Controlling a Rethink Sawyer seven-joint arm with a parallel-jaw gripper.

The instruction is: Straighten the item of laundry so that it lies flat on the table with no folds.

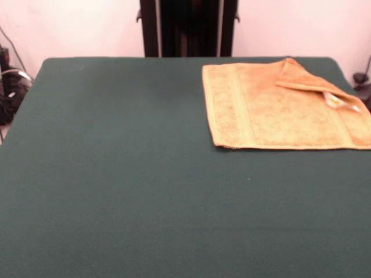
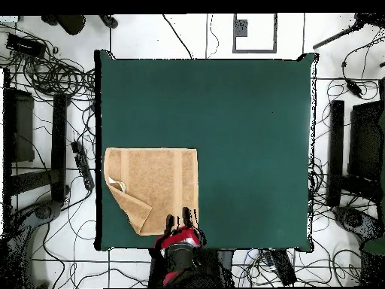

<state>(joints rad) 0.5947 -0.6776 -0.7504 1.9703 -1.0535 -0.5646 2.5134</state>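
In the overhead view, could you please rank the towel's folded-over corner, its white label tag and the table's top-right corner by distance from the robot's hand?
From the hand:
1. Folded-over corner, to its left.
2. White label tag, at the towel's left edge.
3. Table's top-right corner, diagonally across.

orange towel (image 1: 278, 110) (image 2: 154, 184), one corner folded over.

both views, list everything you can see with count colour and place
golden-orange terry-cloth towel: one, at a table corner near the robot, one corner folded over
small white label tag: one, at the fold's edge
dark green cloth-topped table: one, fills the scene
black cables: many, on the white floor around the table
black stands: several, beside the table
red and black robot arm: one, at the table's edge by the towel
gripper: one, dark, over the towel's edge
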